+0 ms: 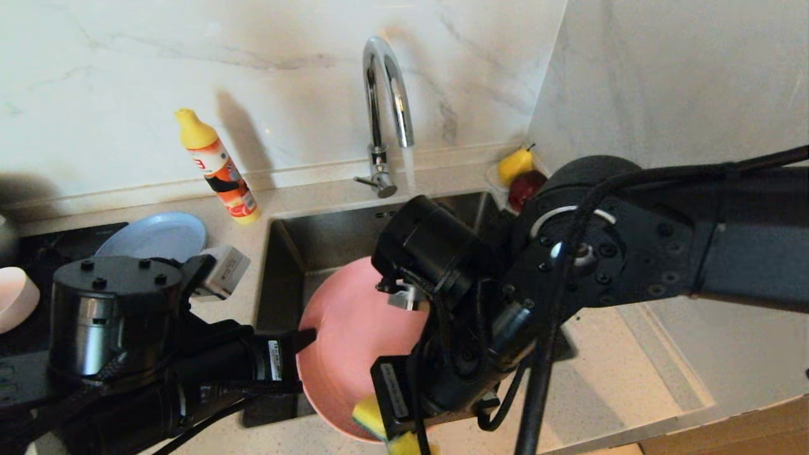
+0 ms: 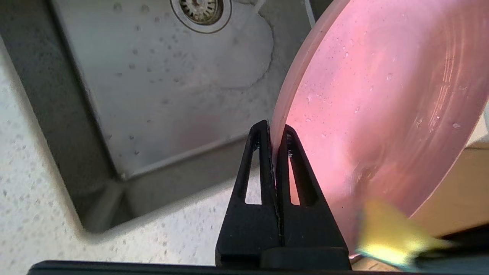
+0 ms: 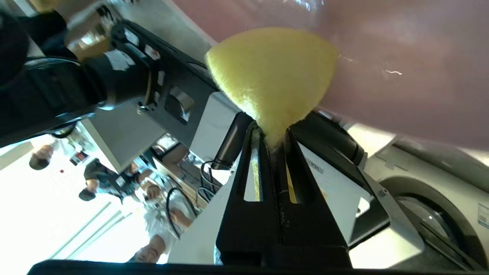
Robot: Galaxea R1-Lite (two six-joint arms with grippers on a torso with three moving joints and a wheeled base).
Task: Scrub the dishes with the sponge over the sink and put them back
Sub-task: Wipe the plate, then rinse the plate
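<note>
The round pink plate (image 1: 354, 335) hangs tilted over the square steel sink's (image 1: 303, 246) near edge, the yellow oblong sponge (image 1: 370, 417) against its lower rim, the curved chrome tap (image 1: 385, 107) behind.

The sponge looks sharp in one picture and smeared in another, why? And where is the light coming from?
Right wrist view: the sponge is crisp, while the pink plate beside it is out of focus. Left wrist view: the sponge is a smeared yellow blur. Head view: the soap bottle casts a shadow to its right on the wall, so light comes from the left.
</note>
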